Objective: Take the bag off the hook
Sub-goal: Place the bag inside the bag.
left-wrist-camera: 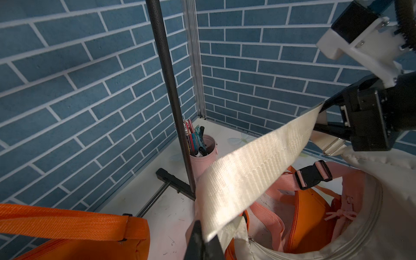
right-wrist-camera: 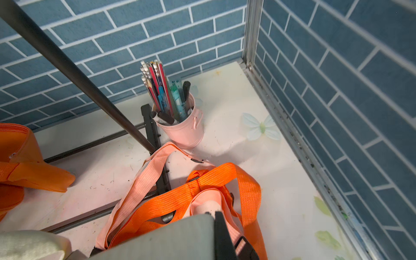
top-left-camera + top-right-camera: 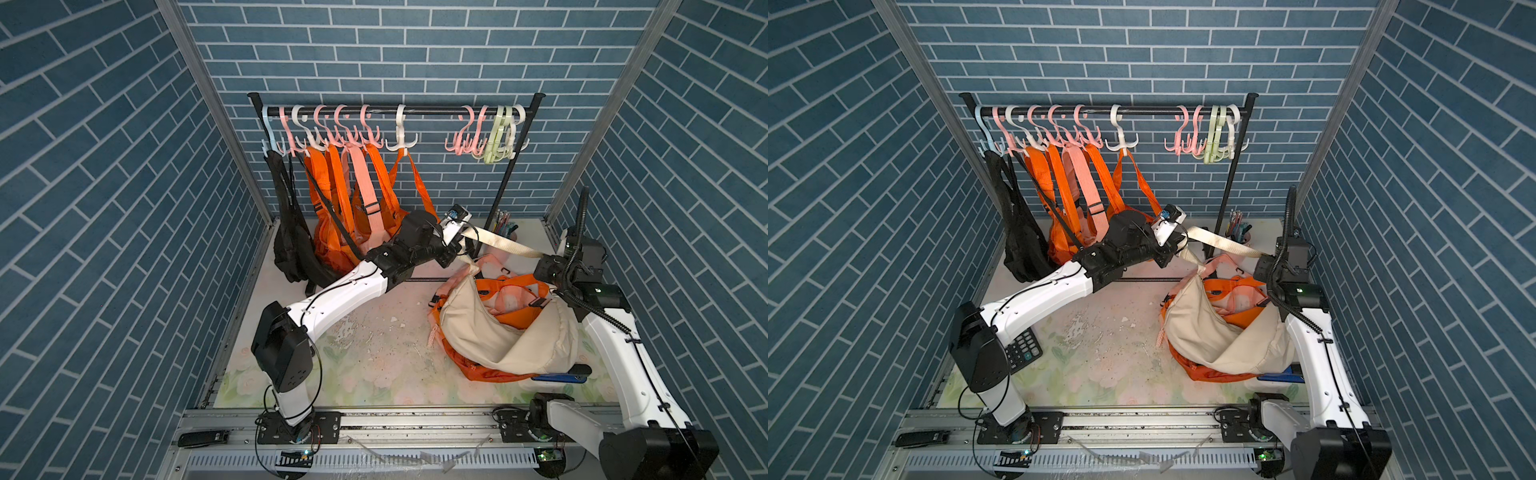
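Both top views are lit evenly from overhead, nothing harsh. The tabletop [image 3: 374, 332] comes out bright, pretty much washed out mid-surface, and the shadows on it are soft. The brick walls [image 3: 83, 208] get dimmer toward the frame corners, and the wide lens bows their lines outward. The black bag [image 3: 291, 245] by the back left edge is so dark its detail's gone. In the left wrist view the cream strap [image 1: 247, 175] is sharp mid-span and mushy nearest the lens. In the right wrist view the pink pen bucket [image 2: 184, 132] is crisp, while the fabric nearest the lens goes soft.
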Motion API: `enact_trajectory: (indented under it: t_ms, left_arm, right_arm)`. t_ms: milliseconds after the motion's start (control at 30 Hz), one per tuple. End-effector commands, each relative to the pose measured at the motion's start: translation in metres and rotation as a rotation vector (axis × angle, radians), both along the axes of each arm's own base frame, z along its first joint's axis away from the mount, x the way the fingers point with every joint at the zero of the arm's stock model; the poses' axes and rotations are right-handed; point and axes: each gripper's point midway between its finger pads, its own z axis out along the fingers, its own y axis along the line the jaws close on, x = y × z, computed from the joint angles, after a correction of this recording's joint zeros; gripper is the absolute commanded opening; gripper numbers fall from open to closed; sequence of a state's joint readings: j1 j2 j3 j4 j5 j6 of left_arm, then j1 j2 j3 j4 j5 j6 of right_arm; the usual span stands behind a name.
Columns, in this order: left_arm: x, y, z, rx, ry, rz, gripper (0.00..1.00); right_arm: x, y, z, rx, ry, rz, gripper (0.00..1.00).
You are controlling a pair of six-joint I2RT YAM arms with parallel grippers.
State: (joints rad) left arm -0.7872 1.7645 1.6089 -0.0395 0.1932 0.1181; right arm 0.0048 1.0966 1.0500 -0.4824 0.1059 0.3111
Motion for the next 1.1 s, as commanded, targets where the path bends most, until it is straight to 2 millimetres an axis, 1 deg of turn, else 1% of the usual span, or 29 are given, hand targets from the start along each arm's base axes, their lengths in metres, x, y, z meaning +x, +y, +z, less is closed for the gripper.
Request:
enact_trajectory:
  t_ms: [0, 133, 233, 333, 433, 467, 633, 767, 900, 933, 967, 1000, 1067]
  left_arm:
    - [0.035, 0.023, 0.02, -0.072, -0.047, 0.1, 0.0]
    - [0.047, 0.011, 0.007, -0.056, -0.039, 0.085, 0.0]
    - [0.058, 0.002, 0.001, -0.053, -0.028, 0.081, 0.0]
    - [0.069, -0.007, -0.009, -0.046, -0.014, 0.075, 0.0]
    - [0.078, -0.012, -0.019, -0.046, -0.009, 0.083, 0.05]
    - [0.08, -0.014, -0.025, -0.049, -0.005, 0.087, 0.08]
    - [0.087, -0.021, -0.037, -0.065, 0.002, 0.086, 0.27]
    - [0.091, -0.024, -0.041, -0.072, 0.002, 0.085, 0.42]
    - [0.091, -0.024, -0.043, -0.072, 0.001, 0.085, 0.53]
    - [0.09, -0.024, -0.042, -0.073, 0.0, 0.084, 0.54]
    - [0.089, -0.023, -0.04, -0.076, -0.001, 0.084, 0.56]
    - [0.088, -0.022, -0.039, -0.08, -0.001, 0.084, 0.58]
    - [0.084, -0.021, -0.035, -0.098, 0.003, 0.079, 0.61]
  right_arm:
    - [0.007, -0.027, -0.015, 0.053, 0.005, -0.137, 0.0]
    - [0.013, -0.039, -0.032, 0.076, 0.021, -0.178, 0.0]
    - [0.013, -0.054, -0.042, 0.126, 0.013, -0.236, 0.0]
    - [0.012, -0.067, -0.056, 0.19, 0.003, -0.29, 0.0]
    - [0.013, -0.075, -0.067, 0.215, 0.009, -0.318, 0.0]
    - [0.012, -0.078, -0.071, 0.218, 0.014, -0.326, 0.0]
    - [0.013, -0.087, -0.083, 0.235, 0.015, -0.361, 0.0]
    - [0.014, -0.092, -0.089, 0.251, 0.024, -0.375, 0.0]
    - [0.016, -0.093, -0.096, 0.277, 0.033, -0.381, 0.0]
    - [0.016, -0.094, -0.096, 0.286, 0.032, -0.381, 0.02]
    - [0.017, -0.093, -0.098, 0.298, 0.035, -0.377, 0.1]
    - [0.018, -0.092, -0.099, 0.31, 0.036, -0.372, 0.23]
    - [0.02, -0.091, -0.1, 0.328, 0.038, -0.369, 0.54]
